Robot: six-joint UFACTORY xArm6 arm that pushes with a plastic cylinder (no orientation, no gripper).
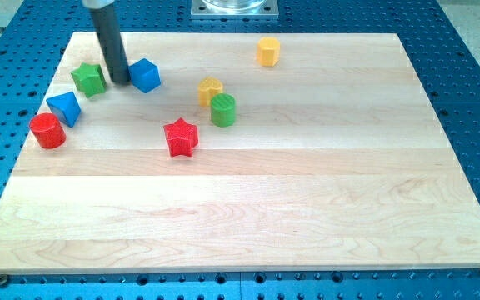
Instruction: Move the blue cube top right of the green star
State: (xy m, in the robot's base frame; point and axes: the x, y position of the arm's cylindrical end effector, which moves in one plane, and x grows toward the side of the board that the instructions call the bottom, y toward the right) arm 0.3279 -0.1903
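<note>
The blue cube (146, 75) sits near the board's upper left. The green star (89, 79) lies to its left. My tip (120, 82) stands between them, touching the blue cube's left side and close to the green star's right edge. The dark rod rises from there to the view's top.
A blue triangular block (64, 108) and a red cylinder (47, 131) lie at the left edge. A red star (181, 137), a green cylinder (222, 109) and a yellow block (210, 90) sit mid-board. A yellow hexagonal block (268, 52) is near the top. The wooden board (307, 208) rests on a blue perforated table.
</note>
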